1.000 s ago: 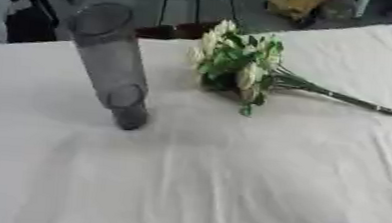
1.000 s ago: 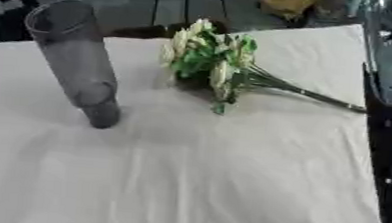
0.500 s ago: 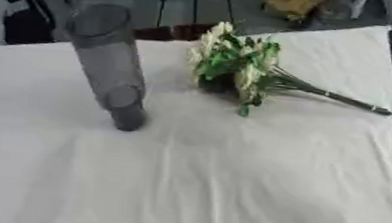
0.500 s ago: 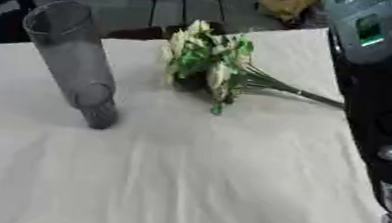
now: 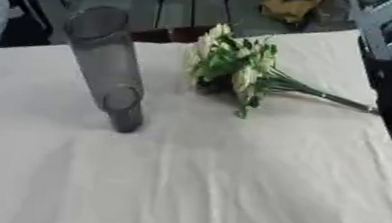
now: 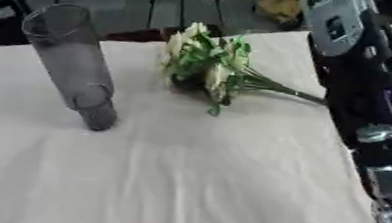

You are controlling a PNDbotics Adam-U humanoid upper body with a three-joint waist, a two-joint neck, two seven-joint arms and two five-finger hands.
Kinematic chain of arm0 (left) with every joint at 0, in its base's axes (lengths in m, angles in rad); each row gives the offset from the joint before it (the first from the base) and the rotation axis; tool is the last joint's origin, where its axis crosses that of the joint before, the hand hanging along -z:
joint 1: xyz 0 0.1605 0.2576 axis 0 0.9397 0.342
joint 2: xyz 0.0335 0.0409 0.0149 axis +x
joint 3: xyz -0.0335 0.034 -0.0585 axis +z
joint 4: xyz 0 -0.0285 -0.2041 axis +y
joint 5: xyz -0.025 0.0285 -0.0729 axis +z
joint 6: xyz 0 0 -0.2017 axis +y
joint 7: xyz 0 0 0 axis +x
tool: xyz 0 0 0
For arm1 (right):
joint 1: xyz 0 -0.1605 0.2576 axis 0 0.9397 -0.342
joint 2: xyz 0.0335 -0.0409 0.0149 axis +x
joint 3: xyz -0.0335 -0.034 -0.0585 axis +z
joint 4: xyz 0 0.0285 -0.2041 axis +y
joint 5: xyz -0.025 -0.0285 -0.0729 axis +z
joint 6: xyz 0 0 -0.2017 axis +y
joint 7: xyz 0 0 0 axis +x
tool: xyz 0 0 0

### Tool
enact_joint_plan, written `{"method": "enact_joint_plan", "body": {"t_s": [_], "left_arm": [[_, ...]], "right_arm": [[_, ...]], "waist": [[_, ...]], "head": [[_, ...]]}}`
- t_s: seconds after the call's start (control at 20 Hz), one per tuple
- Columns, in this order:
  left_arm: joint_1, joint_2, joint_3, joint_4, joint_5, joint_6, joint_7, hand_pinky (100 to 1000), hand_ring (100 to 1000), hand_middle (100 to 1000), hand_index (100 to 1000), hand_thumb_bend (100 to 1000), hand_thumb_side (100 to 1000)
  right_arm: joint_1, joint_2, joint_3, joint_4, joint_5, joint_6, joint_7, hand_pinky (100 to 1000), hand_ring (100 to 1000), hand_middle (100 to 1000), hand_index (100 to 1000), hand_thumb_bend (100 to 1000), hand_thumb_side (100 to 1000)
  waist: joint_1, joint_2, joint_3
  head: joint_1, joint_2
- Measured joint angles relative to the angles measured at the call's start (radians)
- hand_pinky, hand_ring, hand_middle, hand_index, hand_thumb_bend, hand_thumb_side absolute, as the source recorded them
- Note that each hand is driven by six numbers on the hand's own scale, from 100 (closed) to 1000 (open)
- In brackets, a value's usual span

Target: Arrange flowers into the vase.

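A tall, see-through grey vase shaped like a tube stands upright on the table with the white cloth, over on the left side. Its mouth is open at the top, ready for stems to drop in, and nothing is in it yet.

A small bunch of cream flowers with green leaves lies flat on the cloth near the far edge, well apart from the vase. The heads point toward the vase and the thin stems stick out to the right — a handy end to grab from that side.

The robot's black and silver right arm comes down along the right edge, close to the stem tips but not touching them. Its hand cannot be made out, so nobody can tell if the fingers are spread or curled. The left hand does not show.

The picking up looks not yet done — reaching for the stems seems the likely step.
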Motion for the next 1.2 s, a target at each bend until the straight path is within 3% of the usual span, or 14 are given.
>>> {"method": "enact_joint_plan", "body": {"t_s": [0.1,0.15,0.3,0.65,1.2], "left_arm": [[0.000,0.000,0.000,0.000,0.000,0.000,0.000,752,906,921,978,100,1000],[0.000,0.000,0.000,0.000,0.001,0.000,0.000,752,905,921,978,100,1000],[0.004,0.000,0.000,0.000,0.001,0.000,0.000,751,905,921,978,100,1000],[0.008,0.000,0.000,0.000,0.001,0.002,-0.002,751,905,920,978,100,1000],[0.011,0.000,0.000,0.000,0.000,0.006,0.001,750,905,919,977,100,1000]], "right_arm": [[-0.015,0.009,-0.013,0.048,0.029,-0.026,0.021,800,911,884,894,604,965],[-0.021,0.013,-0.019,0.072,0.045,-0.039,0.024,828,942,924,973,730,747],[-0.024,0.007,-0.010,0.145,0.089,-0.065,0.034,843,961,943,977,750,678],[-0.035,-0.050,0.020,0.311,0.194,-0.132,0.091,853,973,942,975,733,627],[0.012,-0.086,-0.036,0.403,0.362,-0.219,0.009,836,952,914,973,684,621]], "waist": [[0.000,0.000,0.000],[0.000,-0.001,0.000],[-0.004,-0.002,-0.004],[-0.008,-0.005,-0.008],[-0.011,-0.005,-0.011]], "head": [[0.000,0.000],[0.000,0.000],[0.001,0.000],[0.008,-0.001],[0.015,-0.010]]}}
